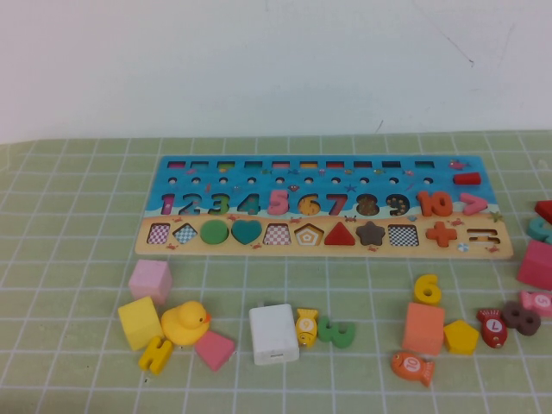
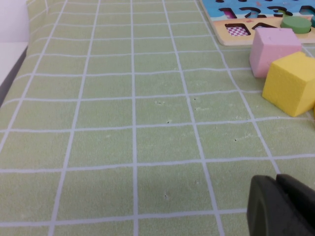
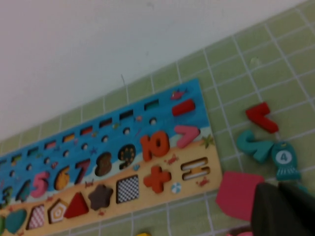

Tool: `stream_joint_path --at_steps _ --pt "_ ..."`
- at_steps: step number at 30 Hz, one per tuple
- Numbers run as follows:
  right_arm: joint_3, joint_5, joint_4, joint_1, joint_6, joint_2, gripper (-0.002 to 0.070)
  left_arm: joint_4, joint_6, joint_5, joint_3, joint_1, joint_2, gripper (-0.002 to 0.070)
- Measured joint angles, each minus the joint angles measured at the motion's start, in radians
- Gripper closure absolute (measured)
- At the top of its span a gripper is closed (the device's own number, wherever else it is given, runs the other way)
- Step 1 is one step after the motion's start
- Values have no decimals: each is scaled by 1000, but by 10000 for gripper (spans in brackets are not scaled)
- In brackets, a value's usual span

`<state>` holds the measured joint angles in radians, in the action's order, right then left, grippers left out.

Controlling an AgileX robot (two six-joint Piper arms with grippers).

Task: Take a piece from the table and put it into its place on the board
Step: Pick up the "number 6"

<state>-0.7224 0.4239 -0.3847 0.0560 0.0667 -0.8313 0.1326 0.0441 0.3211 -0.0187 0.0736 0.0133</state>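
The piece, a small bright yellow numeral 6 point(image 1: 427, 289), lies flat on the green mat in front of the board's right part. The board point(image 1: 207, 169) lies across the middle of the table, and its right end shows in the right wrist view point(image 3: 197, 147). The 6 recess point(image 1: 309, 205) between the pink 5 and the red 7 shows an orange printed pattern. Neither gripper shows in the high view. My left gripper point(image 2: 276, 179) is shut and empty, low over bare mat left of the board. My right gripper point(image 3: 278, 189) is shut and empty, above a pink-red block point(image 3: 236, 194) off the board's right end.
Loose pieces lie in front of the board: a pink cube point(image 1: 150, 280), a yellow cube point(image 1: 141, 323), a duck point(image 1: 185, 323), a white block point(image 1: 273, 334), an orange cube point(image 1: 423, 329) and a yellow pentagon point(image 1: 461, 337). Teal pieces point(image 3: 261, 147) lie at the right.
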Motion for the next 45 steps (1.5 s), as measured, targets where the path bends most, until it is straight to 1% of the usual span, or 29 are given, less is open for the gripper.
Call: stream_joint_path --at_steps 4,8,11,15,19,21,23,25,28,29,30,31,33,38,45 --pt "-55 29 -110 0 -173 -182 676 0 0 0 0 0 0 677" --pt "-153 115 -148 -22 -280 -332 652 0 0 0 0 0 0 677" --pt "-234 154 -146 -80 -322 -419 624 0 0 0 0 0 0 677" --pt "-322 186 -107 -179 -322 -521 604 0 0 0 0 0 0 677" --pt "-419 241 -15 -288 -251 -623 600 0 0 0 0 0 0 677" --pt "-466 276 61 -342 -166 -675 596 0 0 0 0 0 0 677" --pt "-520 331 165 -392 -67 -734 574 0 0 0 0 0 0 677" --pt "-567 389 272 -434 24 -790 526 0 0 0 0 0 0 677" --pt "-629 448 385 -489 136 -859 421 0 0 0 0 0 0 677" --pt "-647 460 397 -504 165 -880 382 0 0 0 0 0 0 677" --pt "-674 474 407 -526 209 -910 322 0 0 0 0 0 0 677" --pt "-683 476 407 -535 233 -924 297 0 0 0 0 0 0 677" --pt "-691 479 407 -542 273 -949 270 0 0 0 0 0 0 677" --pt "-695 511 413 -544 335 -989 250 0 0 0 0 0 0 677" --pt "-695 527 413 -544 342 -1024 256 0 0 0 0 0 0 677"
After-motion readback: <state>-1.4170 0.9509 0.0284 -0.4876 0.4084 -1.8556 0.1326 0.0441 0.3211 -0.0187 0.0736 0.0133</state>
